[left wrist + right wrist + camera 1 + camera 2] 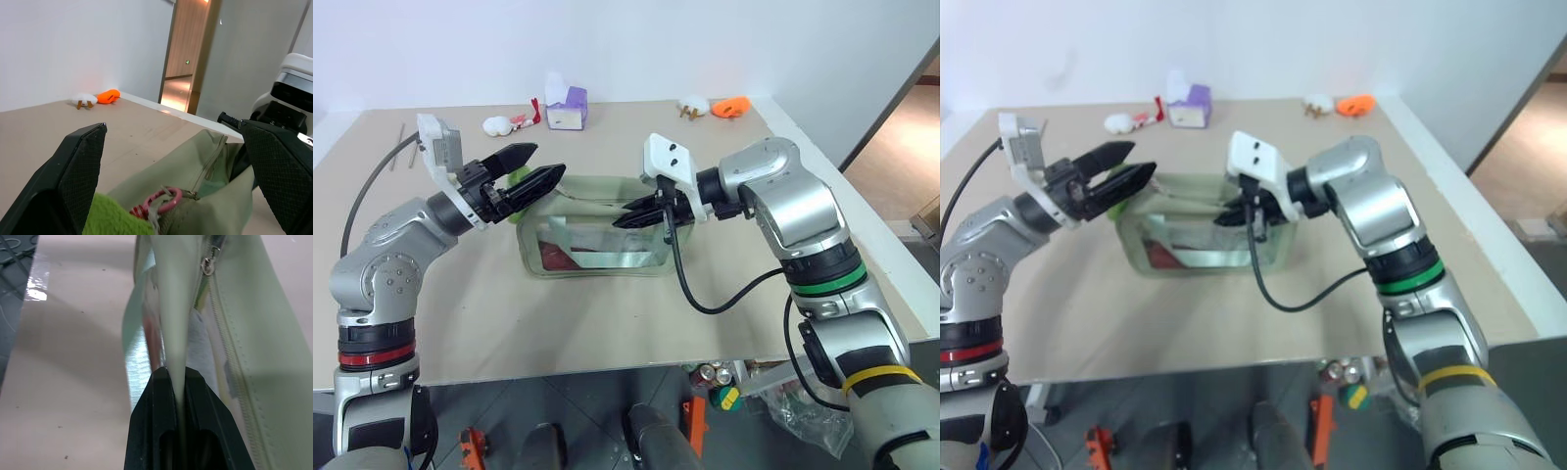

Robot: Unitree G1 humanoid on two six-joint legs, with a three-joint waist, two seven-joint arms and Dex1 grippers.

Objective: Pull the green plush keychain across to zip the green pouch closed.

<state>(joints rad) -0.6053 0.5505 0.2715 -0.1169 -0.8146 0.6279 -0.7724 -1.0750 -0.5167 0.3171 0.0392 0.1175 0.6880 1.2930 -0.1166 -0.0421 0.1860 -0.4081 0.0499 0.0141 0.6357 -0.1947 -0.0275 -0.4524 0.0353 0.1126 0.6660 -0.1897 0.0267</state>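
The step in hand is the set-up for the pull: the pouch is being steadied at one end while the other arm lines up on the keychain. The right gripper [628, 217] has its 2 fingers pressed together on a pale green strap or edge of the green pouch [597, 257], pinching the fabric at the end of the pouch nearest that arm. The left gripper [530, 172] is spread wide, and the green plush keychain [518, 177] sits just below and between its fingers, at the opposite end of the pouch; contact cannot be confirmed.

The next move probably calls for the left fingers to close on the plush ring and then draw it along the top zipper toward the right gripper, while that gripper keeps the fabric taut.

The left wrist view adds what the head views hide: a pink ring [159, 199] linking the lime plush to the zipper, and the open zipper line running away toward the other arm. The right wrist view shows the pinched fabric between the 2 fingers and a small metal slider [209, 267] further along the zipper track.
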